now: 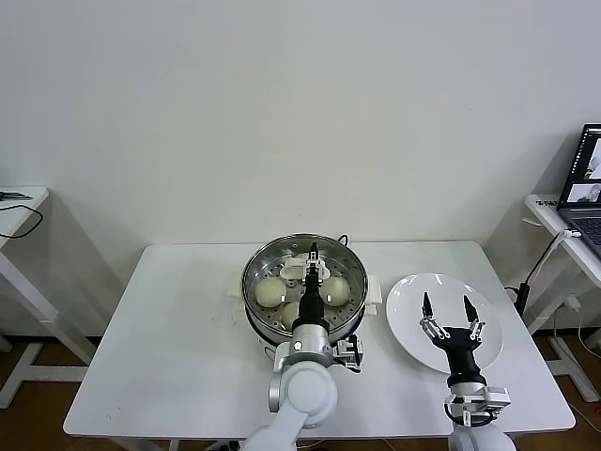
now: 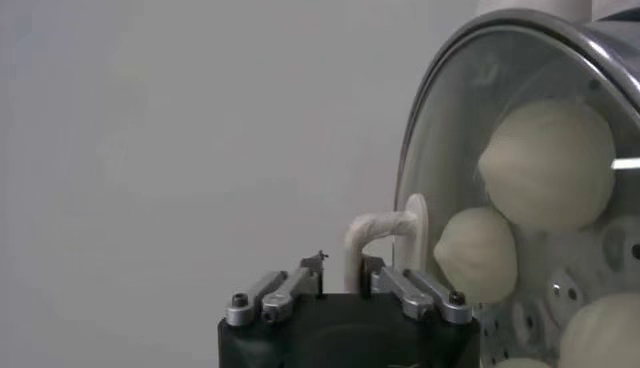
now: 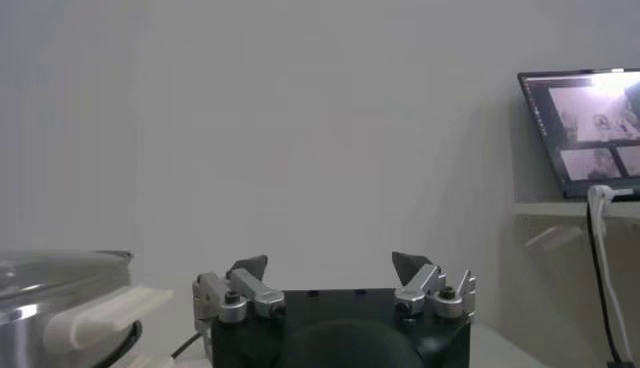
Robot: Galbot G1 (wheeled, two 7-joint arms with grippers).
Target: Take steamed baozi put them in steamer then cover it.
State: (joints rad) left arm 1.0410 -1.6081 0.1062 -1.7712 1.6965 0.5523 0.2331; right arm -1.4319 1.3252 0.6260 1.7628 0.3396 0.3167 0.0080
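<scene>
The steamer [image 1: 302,296] sits mid-tabletop [image 1: 178,348] with the glass lid [image 1: 305,282] on top, so there's no way in from above. The left pincer [image 1: 313,256] and its arm hang right over the lid handle [image 1: 306,270], blocking the front. The right pincer [image 1: 448,306] hovers spread over the plate [image 1: 418,287]. The whole left side of the tabletop is wide open.

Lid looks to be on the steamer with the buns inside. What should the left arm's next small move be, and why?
Probably finish opening and back the left gripper straight out, keeping it level. The cover sits on the steamer over the baozi, and the fingers flank its white handle with a visible gap. The plate is bare; the right gripper hangs open over it.
</scene>
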